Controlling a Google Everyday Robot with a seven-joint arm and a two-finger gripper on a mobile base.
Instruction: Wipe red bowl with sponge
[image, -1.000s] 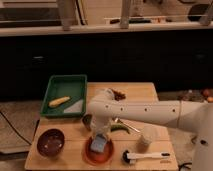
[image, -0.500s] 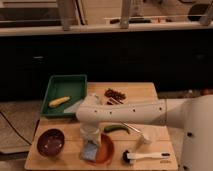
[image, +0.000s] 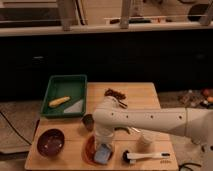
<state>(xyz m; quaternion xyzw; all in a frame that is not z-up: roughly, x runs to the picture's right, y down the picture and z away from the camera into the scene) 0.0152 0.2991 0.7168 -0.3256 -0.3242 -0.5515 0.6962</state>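
Observation:
The red bowl (image: 88, 149) sits on the wooden table near its front edge; only its left rim and front show past the arm. The pale blue-grey sponge (image: 103, 154) lies inside the bowl, pressed against its bottom. My gripper (image: 102, 146) comes straight down onto the sponge and is shut on it. The white arm reaches in from the right and hides the bowl's far side.
A dark maroon bowl (image: 51, 142) stands at the front left. A green tray (image: 65, 94) with a yellow item (image: 59, 101) is at the back left. A white-handled brush (image: 146, 157) lies right of the red bowl. A small dark cup (image: 88, 121) is just behind it.
The sponge and gripper have slid a little to the left and then back right inside the red bowl. The arm's elbow has shifted with them. The other things have not moved.

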